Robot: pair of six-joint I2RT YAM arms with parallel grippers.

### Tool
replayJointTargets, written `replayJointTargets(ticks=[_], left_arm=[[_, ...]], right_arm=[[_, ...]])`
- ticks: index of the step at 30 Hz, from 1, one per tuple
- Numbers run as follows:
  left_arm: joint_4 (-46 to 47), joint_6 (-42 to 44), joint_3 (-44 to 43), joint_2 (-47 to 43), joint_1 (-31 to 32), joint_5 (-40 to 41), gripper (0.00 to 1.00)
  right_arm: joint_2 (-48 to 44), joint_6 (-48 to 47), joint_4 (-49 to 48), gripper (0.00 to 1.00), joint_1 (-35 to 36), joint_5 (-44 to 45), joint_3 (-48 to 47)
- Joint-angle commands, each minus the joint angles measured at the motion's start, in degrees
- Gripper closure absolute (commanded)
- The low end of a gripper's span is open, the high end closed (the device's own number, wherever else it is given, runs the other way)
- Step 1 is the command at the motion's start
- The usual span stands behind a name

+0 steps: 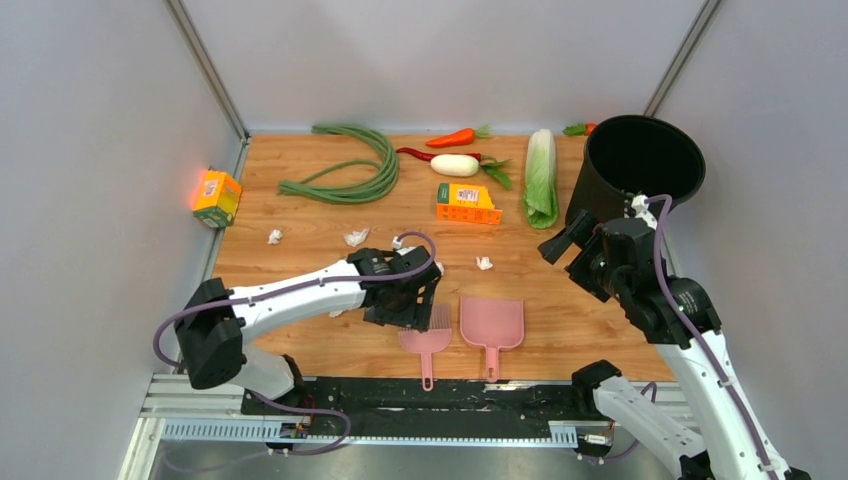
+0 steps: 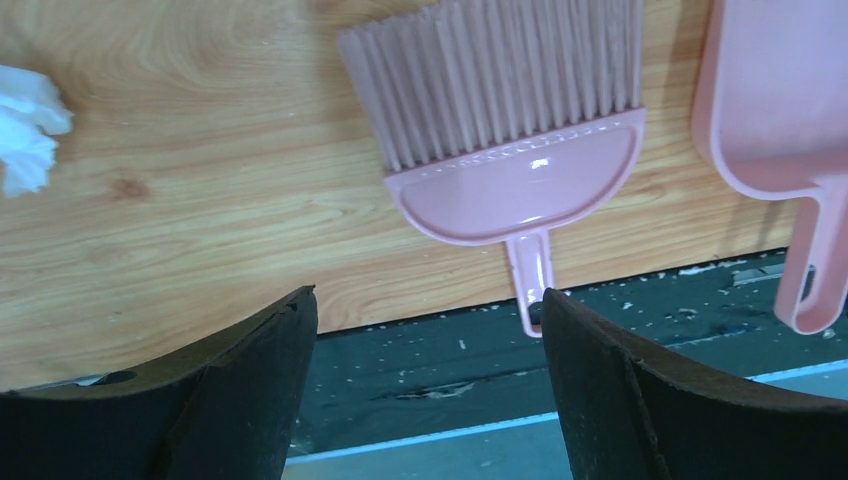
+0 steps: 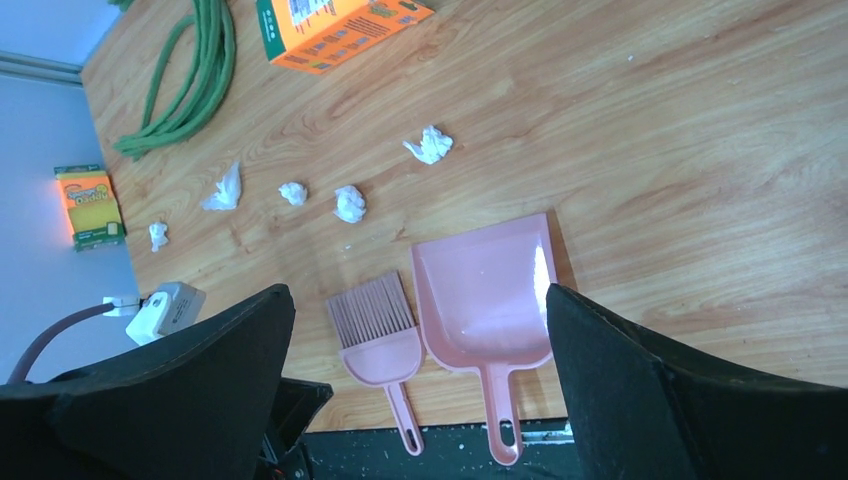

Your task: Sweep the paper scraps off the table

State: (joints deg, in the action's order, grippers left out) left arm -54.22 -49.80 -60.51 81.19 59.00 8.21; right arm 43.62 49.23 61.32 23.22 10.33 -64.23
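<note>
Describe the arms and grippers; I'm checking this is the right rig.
Both arms have white shells and black joints; the left arm and right arm each trail a purple cable. The left gripper and right gripper each have two broad, matte black fingers.

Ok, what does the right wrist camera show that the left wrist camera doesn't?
Right wrist only: the orange box, the green long beans, the yellow packet beside the table, five paper scraps, the whole dustpan, and the right claw, open.

Left wrist only: the brush seen close up, and the left claw, open.

Both: the pink brush, the dustpan beside it, the wood table, and at least one of the paper scraps.
</note>
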Motion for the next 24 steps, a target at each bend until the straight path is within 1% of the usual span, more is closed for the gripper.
replayJointTargets(ticks=[1,3,5,8,12,16,22,24], left_arm=[[1.4,-8.5,-3.7,4.4,2.9,-1.0,0.11],[2.1,-10.2,-4.6,6.6,6.1,0.1,0.11],[3.7,-11.4,-4.2,8.6,7.9,0.1,0.11],[5.6,-13.0,-2.4,11.5,9.0,-0.8,0.13],[9.9,-15.5,-0.2,12.8,11.4,-1.1,0.15],[7.8,-16.9,-1.0,16.3,13.6,0.3,0.19],[10.1,-18.9,1.4,18.2,14.2,0.1,0.33],[11.6,-19.2,2.8,18.4,14.2,-0.6,0.4]], right_arm=[[0.7,1.0,2.7,0.0,0.2,-1.5,-0.4],[1.4,0.8,3.1,0.0,0.3,-1.8,-0.5],[2.0,0.8,3.2,0.0,0.2,-2.1,-0.5],[3.1,0.9,3.3,0.0,0.2,-2.7,-0.5],[3.5,0.6,3.5,0.0,0.3,-3.3,-0.2],[3.5,0.5,3.6,0.0,0.2,-3.6,0.0],[3.5,0.3,4.2,0.0,0.2,-3.9,-0.5],[3.7,0.2,4.3,0.0,0.2,-3.9,-0.7]])
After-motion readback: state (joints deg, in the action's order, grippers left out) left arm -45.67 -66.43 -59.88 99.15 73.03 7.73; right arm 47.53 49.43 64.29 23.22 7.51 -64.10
